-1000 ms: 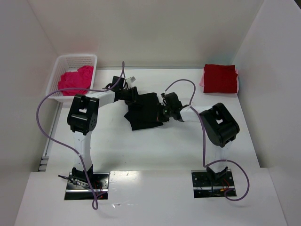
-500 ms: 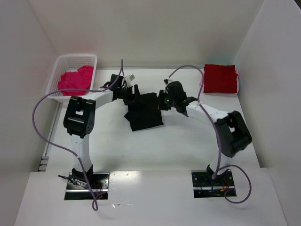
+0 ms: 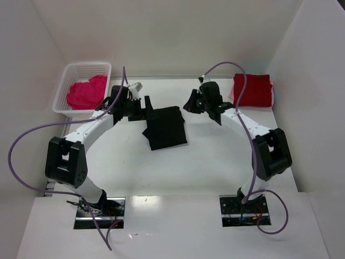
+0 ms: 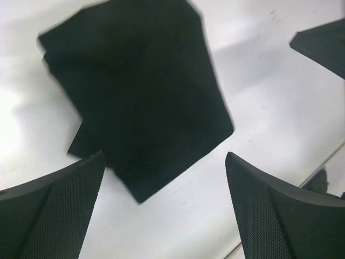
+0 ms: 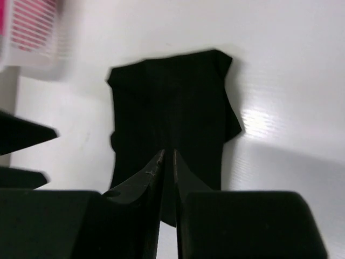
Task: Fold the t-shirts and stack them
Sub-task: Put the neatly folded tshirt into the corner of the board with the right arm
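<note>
A folded black t-shirt (image 3: pixel 166 128) lies flat mid-table, also below the left wrist (image 4: pixel 140 97) and ahead of the right wrist (image 5: pixel 172 108). My left gripper (image 3: pixel 144 106) hovers just left of its far corner, jaws spread wide and empty (image 4: pixel 164 157). My right gripper (image 3: pixel 190 102) hangs off its far right corner, with its fingers only a narrow slit apart and nothing between them (image 5: pixel 168 154). A folded dark red t-shirt (image 3: pixel 253 90) rests at the far right. A crumpled magenta-pink t-shirt (image 3: pixel 86 91) sits in the basket.
The white mesh basket (image 3: pixel 89 67) stands at the far left corner, its side also showing in the right wrist view (image 5: pixel 32 32). White walls close in the table at the back, left and right. Purple cables loop off both arms.
Both grippers have drawn back off the black t-shirt, the left one leftward and the right one toward the far right. The left jaws have swung wide open; the right jaws have parted slightly.
</note>
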Motion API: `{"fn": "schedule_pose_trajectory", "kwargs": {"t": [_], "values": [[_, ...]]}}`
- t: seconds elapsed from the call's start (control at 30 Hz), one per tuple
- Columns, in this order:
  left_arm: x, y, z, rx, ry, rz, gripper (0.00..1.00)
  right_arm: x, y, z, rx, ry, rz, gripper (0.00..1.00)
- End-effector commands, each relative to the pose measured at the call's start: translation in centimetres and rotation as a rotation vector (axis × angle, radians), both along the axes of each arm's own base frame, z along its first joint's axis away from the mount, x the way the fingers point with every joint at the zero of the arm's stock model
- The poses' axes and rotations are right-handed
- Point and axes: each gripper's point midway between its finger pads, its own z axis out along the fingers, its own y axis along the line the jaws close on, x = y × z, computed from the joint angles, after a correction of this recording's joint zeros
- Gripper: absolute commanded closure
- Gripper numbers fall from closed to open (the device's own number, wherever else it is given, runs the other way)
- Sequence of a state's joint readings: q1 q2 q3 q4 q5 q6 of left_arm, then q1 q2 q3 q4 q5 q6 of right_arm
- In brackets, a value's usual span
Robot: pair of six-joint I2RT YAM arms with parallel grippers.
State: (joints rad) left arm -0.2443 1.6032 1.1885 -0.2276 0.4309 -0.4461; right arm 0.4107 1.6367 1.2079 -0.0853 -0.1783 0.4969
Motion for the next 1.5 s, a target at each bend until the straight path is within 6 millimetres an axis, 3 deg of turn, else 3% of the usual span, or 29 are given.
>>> {"fn": "schedule_pose_trajectory", "kwargs": {"t": [0.0, 0.1, 0.27, 0.33, 0.37, 0.4, 0.6, 0.67, 0.8, 0.83, 1.07, 1.37, 1.47], "values": [[-1.5, 2.2, -0.9, 0.088, 0.026, 0.068, 0.01, 0.4, 0.4, -2.7, -0.039, 0.054, 0.023, 0.84], [-2.2, 2.6, -2.0, 0.102, 0.053, 0.087, 0.01, 0.6, 0.5, -4.0, -0.055, 0.093, 0.023, 0.80], [-2.3, 2.8, -2.7, 0.109, 0.074, 0.099, 0.01, 0.9, 0.4, -4.2, -0.060, 0.090, 0.014, 0.73], [-2.3, 2.8, -2.4, 0.106, 0.065, 0.100, 0.01, 0.9, 0.4, -4.8, -0.071, 0.095, 0.019, 0.62], [-2.5, 2.9, -2.7, 0.109, 0.074, 0.100, 0.01, 0.9, 0.3, -5.2, -0.083, 0.097, 0.025, 0.51], [-2.6, 2.7, -2.3, 0.100, 0.065, 0.093, 0.01, 0.9, 0.1, -5.5, -0.094, 0.106, 0.014, 0.34], [-3.2, 3.2, -0.4, 0.100, 0.017, 0.111, 0.01, 1.3, -0.6, -6.6, -0.145, 0.102, -0.001, 0.00], [-3.5, 3.9, 0.0, 0.106, 0.007, 0.130, 0.01, 1.2, -0.7, -8.2, -0.173, 0.139, 0.009, 0.00], [-4.4, 4.2, -0.4, 0.097, 0.026, 0.156, 0.01, 0.8, -0.6, -9.7, -0.199, 0.165, 0.053, 0.00], [-4.7, 4.2, -0.3, 0.096, 0.022, 0.156, 0.01, 1.3, -0.5, -9.2, -0.178, 0.142, 0.056, 0.00], [-5.4, 3.9, 1.0, 0.066, -0.005, 0.133, 0.01, 0.5, 0.3, -11.2, -0.107, 0.156, 0.106, 0.00], [-5.7, 3.1, 1.0, 0.043, -0.006, 0.081, 0.01, -0.6, 2.0, -14.3, -0.010, 0.264, 0.185, 0.00], [-5.8, 3.0, 1.4, 0.035, -0.013, 0.074, 0.01, -0.6, 2.4, -14.1, 0.017, 0.262, 0.191, 0.00]]}}
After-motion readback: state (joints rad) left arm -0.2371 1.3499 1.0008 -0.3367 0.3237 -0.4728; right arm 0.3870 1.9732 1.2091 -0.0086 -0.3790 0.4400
